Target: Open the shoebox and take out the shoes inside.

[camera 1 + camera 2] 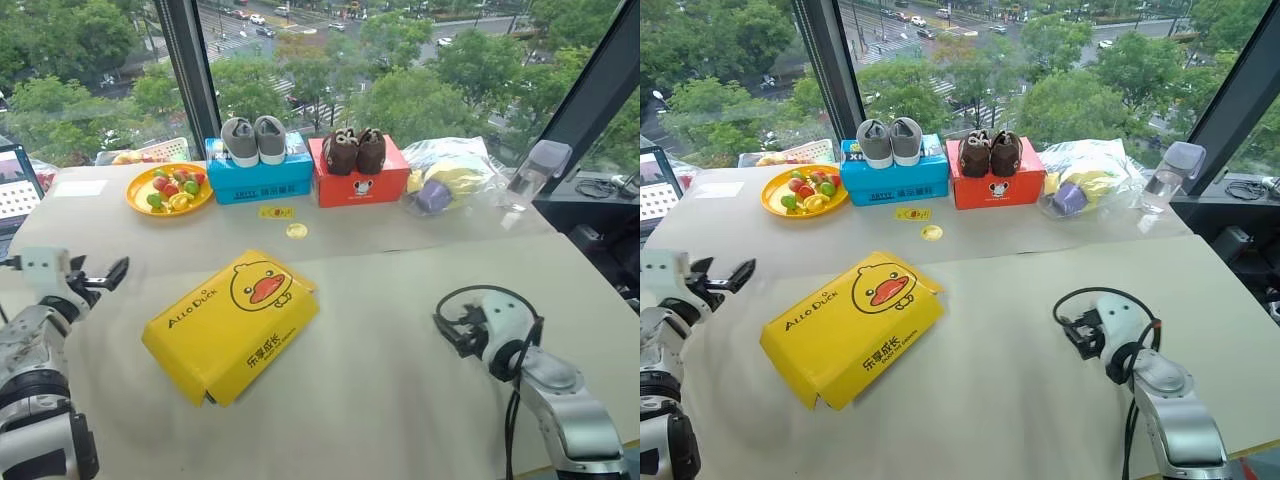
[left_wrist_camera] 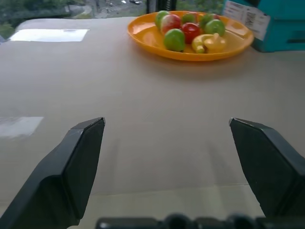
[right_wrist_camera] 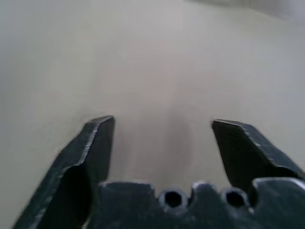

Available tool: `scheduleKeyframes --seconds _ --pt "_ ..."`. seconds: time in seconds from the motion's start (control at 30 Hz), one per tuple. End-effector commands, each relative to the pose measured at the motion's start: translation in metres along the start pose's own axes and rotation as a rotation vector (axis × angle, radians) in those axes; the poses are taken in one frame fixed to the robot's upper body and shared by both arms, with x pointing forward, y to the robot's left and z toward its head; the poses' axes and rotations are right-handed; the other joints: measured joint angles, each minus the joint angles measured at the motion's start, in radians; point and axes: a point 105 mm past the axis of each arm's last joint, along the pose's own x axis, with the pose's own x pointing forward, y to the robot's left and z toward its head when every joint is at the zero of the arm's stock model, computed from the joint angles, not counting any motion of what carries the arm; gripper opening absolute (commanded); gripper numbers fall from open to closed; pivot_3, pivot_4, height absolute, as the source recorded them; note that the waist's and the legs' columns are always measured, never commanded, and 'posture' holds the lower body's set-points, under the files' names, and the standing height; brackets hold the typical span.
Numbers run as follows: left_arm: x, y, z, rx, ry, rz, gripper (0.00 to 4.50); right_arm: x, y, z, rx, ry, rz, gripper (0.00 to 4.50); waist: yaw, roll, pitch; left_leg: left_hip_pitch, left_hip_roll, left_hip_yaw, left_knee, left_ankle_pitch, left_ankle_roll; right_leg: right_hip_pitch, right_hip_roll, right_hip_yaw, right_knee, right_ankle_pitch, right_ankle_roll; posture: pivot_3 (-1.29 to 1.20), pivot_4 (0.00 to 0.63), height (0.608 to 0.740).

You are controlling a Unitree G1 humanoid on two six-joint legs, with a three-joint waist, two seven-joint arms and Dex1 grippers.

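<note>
Shut shoebox on the table, both claws empty

The table [image 1: 400,400] carries the closed shoebox [image 1: 230,325] near its front edge, left of middle. The left gripper [image 1: 108,276] and the right gripper [image 1: 450,335] flank it, well apart, fingers spread. A one-sided lift of the lid may just slide the light box.

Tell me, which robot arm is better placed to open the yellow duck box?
Probably the left. The left end effector is open and sits just off the closed shoebox's near corner, pointing past it. The right end effector, also open, has more bare table between it and the box.
</note>
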Motion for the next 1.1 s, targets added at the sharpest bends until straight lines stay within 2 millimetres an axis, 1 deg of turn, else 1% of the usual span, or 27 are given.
scheduleKeyframes --seconds 0.03,0.07,0.13,0.17,0.2,0.23,0.27,0.33,0.37,0.4,0.43,0.47,0.57,0.6,0.67,0.7,0.73,0.77,0.8,0.87,0.93,1.0,1.03,1.1 --pt "0.0 -0.023 0.016 0.153 0.016 -0.234 4.5 -0.013 0.055 0.033 -0.072 -0.065 0.356 2.38 0.001 0.0 0.0 0.0 0.0 0.0 0.0 0.0 0.0 0.0 0.0 0.0 0.0 0.0 0.0 0.0 0.15 0.731" --pt "0.0 -0.028 0.016 0.177 0.038 -0.287 4.5 -0.019 0.07 0.038 -0.089 -0.071 0.459 2.07 0.001 0.0 0.0 0.0 0.0 0.0 0.0 0.0 0.0 0.0 0.0 0.0 0.0 0.0 0.0 0.0 0.15 0.731" --pt "-0.001 -0.032 0.016 0.219 0.082 -0.356 4.5 -0.03 0.092 0.042 -0.115 -0.064 0.606 1.39 0.001 0.0 0.0 0.0 0.0 0.0 0.001 0.0 0.0 0.0 0.0 0.0 0.0 0.0 0.0 0.0 0.15 0.731" --pt "-0.001 -0.032 0.017 0.23 0.095 -0.369 4.5 -0.033 0.099 0.042 -0.127 -0.056 0.654 1.1 0.001 0.0 0.0 0.0 0.0 0.0 0.001 0.0 0.001 0.0 0.0 0.0 0.0 0.0 0.0 0.0 0.15 0.731" --pt "-0.002 -0.03 0.018 0.234 0.107 -0.377 4.5 -0.037 0.108 0.043 -0.138 -0.05 0.711 0.65 0.002 0.0 0.0 0.0 0.0 -0.001 0.001 0.0 0.001 0.0 0.0 0.0 0.0 0.0 0.0 0.0 0.15 0.731" --pt "-0.002 -0.029 0.019 0.235 0.113 -0.38 4.5 -0.04 0.113 0.043 -0.144 -0.046 0.748 0.48 0.003 0.0 0.0 0.0 0.0 0.0 0.001 -0.001 0.001 0.0 0.0 0.0 -0.001 0.0 0.0 0.0 0.15 0.731" --pt "-0.002 -0.027 0.021 0.24 0.115 -0.382 4.5 -0.042 0.119 0.044 -0.16 -0.044 0.786 0.03 0.003 -0.001 0.0 -0.001 0.0 -0.001 0.002 -0.001 0.001 0.0 0.0 -0.001 -0.001 0.0 0.0 0.0 0.15 0.731" --pt "-0.002 -0.024 0.024 0.237 0.108 -0.383 4.5 -0.044 0.128 0.043 -0.189 -0.038 0.843 0.03 0.003 -0.001 0.0 -0.001 0.0 -0.001 0.003 -0.001 0.002 0.0 0.0 -0.001 -0.001 0.0 0.0 0.0 0.15 0.731" --pt "-0.002 -0.023 0.024 0.24 0.108 -0.378 4.23 -0.043 0.131 0.042 -0.197 -0.035 0.859 0.0 0.004 -0.001 0.0 -0.001 0.0 -0.001 0.003 -0.001 0.002 0.0 0.0 -0.001 -0.001 0.0 0.0 0.0 0.15 0.731" --pt "-0.003 -0.027 0.023 0.261 0.113 -0.416 3.95 -0.04 0.135 0.04 -0.21 -0.023 0.876 0.0 0.004 -0.001 0.0 -0.001 0.0 0.0 0.004 -0.001 0.002 0.0 0.0 -0.001 -0.001 0.0 0.0 0.0 0.15 0.731" --pt "-0.004 -0.03 0.021 0.278 0.118 -0.447 3.8 -0.037 0.136 0.038 -0.218 -0.014 0.886 0.0 0.003 -0.001 0.0 -0.001 0.0 0.0 0.004 -0.001 0.002 0.0 0.0 -0.001 0.0 0.0 0.0 0.0 0.15 0.731" --pt "-0.004 -0.033 0.02 0.291 0.123 -0.467 3.35 -0.035 0.139 0.037 -0.232 -0.009 0.897 0.0 0.003 -0.001 0.0 -0.002 0.0 0.0 0.004 -0.001 0.002 0.0 0.0 -0.001 0.0 0.0 0.0 0.0 0.15 0.731" --pt "-0.003 -0.048 0.01 0.335 0.158 -0.556 2.32 -0.024 0.145 0.039 -0.224 -0.03 0.907 0.0 0.004 -0.001 0.0 -0.002 0.0 0.0 0.004 -0.001 0.002 0.0 0.0 -0.001 -0.001 0.0 0.0 0.0 0.15 0.731" --pt "-0.003 -0.053 0.007 0.35 0.17 -0.586 1.91 -0.02 0.148 0.04 -0.216 -0.039 0.91 0.0 0.004 -0.002 0.0 -0.002 0.0 0.0 0.004 -0.001 0.002 0.0 0.0 -0.002 0.0 0.0 0.0 0.0 0.15 0.731" --pt "-0.001 -0.061 0.005 0.362 0.182 -0.627 1.35 -0.011 0.153 0.037 -0.213 -0.031 0.906 0.0 0.005 -0.002 0.0 -0.003 -0.001 0.001 0.005 -0.001 0.002 0.0 0.0 -0.002 0.0 0.0 0.0 0.0 0.15 0.731" --pt "0.002 -0.066 0.003 0.37 0.192 -0.644 0.68 -0.002 0.155 0.032 -0.234 -0.014 0.894 0.0 0.006 -0.002 0.0 -0.003 -0.001 0.002 0.005 -0.001 0.002 0.0 0.0 -0.003 0.0 0.0 0.0 0.0 0.15 0.731" --pt "0.004 -0.07 0.002 0.376 0.199 -0.661 0.51 0.005 0.156 0.029 -0.25 0.001 0.877 0.0 0.005 -0.003 -0.001 -0.005 0.0 0.002 0.006 -0.001 0.002 -0.002 0.0 -0.003 0.0 0.0 0.0 0.0 0.15 0.731" --pt "0.005 -0.075 0.0 0.386 0.207 -0.679 0.21 0.013 0.156 0.027 -0.257 0.015 0.856 0.0 0.005 -0.003 -0.001 -0.005 0.0 0.002 0.006 -0.001 0.002 -0.001 0.0 -0.004 0.0 0.0 0.0 0.0 0.15 0.731" --pt "0.006 -0.079 -0.001 0.389 0.212 -0.697 0.01 0.018 0.156 0.027 -0.256 0.02 0.842 0.0 0.005 -0.003 -0.001 -0.007 0.0 0.003 0.008 -0.001 0.002 -0.002 0.0 -0.004 0.001 0.0 0.0 0.0 0.15 0.731" --pt "0.007 -0.086 -0.002 0.392 0.212 -0.731 0.01 0.024 0.157 0.027 -0.256 0.024 0.838 0.0 0.004 -0.003 -0.001 -0.008 0.0 0.003 0.013 -0.002 0.003 -0.002 -0.001 -0.004 0.004 0.0 0.0 0.0 0.15 0.731" --pt "0.006 -0.094 -0.003 0.41 0.218 -0.783 0.01 0.027 0.162 0.027 -0.288 0.024 0.866 0.0 0.003 -0.003 -0.001 -0.008 0.0 0.002 0.014 -0.002 0.003 -0.002 -0.001 -0.004 0.005 0.0 0.0 0.0 0.15 0.731" --pt "0.005 -0.101 -0.003 0.422 0.222 -0.82 0.01 0.035 0.164 0.025 -0.327 0.037 0.862 0.0 0.0 -0.003 -0.001 -0.008 0.0 0.001 0.015 -0.002 0.003 -0.002 -0.001 -0.003 0.006 0.0 0.0 0.0 0.15 0.731" --pt "0.004 -0.104 -0.002 0.432 0.229 -0.85 0.01 0.043 0.162 0.027 -0.36 0.038 0.836 0.0 -0.001 -0.003 -0.001 -0.007 0.0 0.0 0.015 -0.002 0.003 -0.002 0.0 -0.003 0.006 0.0 0.0 0.0 0.15 0.731" --pt "0.001 -0.111 0.0 0.453 0.247 -0.906 0.01 0.056 0.16 0.037 -0.369 0.019 0.797 0.0 -0.006 -0.003 -0.001 -0.005 0.001 0.0 0.015 -0.002 0.003 -0.002 0.0 -0.002 0.008 0.0 -0.001 0.0 0.15 0.731"
